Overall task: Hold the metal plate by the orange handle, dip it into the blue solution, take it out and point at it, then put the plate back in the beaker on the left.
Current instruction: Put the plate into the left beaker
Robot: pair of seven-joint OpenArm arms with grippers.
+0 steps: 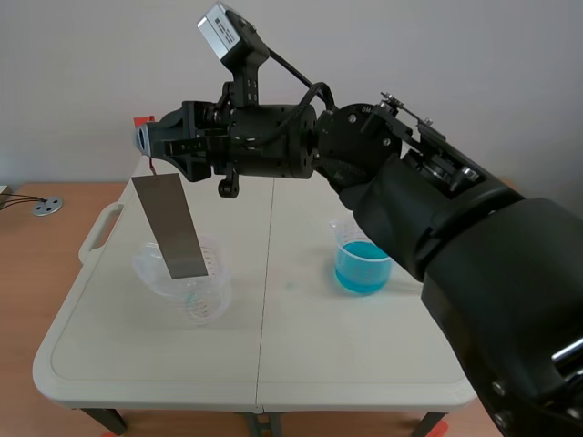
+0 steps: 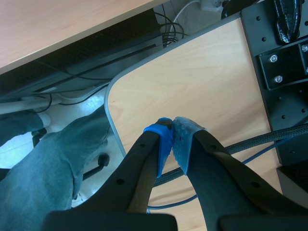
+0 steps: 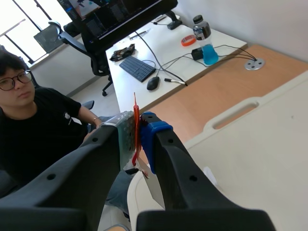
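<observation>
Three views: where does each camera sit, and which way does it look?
Scene view: between the arms, facing across the white table; the right gripper holds the metal plate over the clear beaker.
Left wrist view: on the left arm, looking past its shut left gripper at a wooden desk and cables.
Right wrist view: on the right arm, looking past fingers clamped on the orange handle towards a seated person.
Shared: scene and right wrist views both show the white table.

You're seeing plate (image 1: 169, 228) hanging under right gripper (image 1: 146, 144), over left beaker (image 1: 189, 289); solution beaker (image 1: 363, 265) sitting right of it.
</observation>
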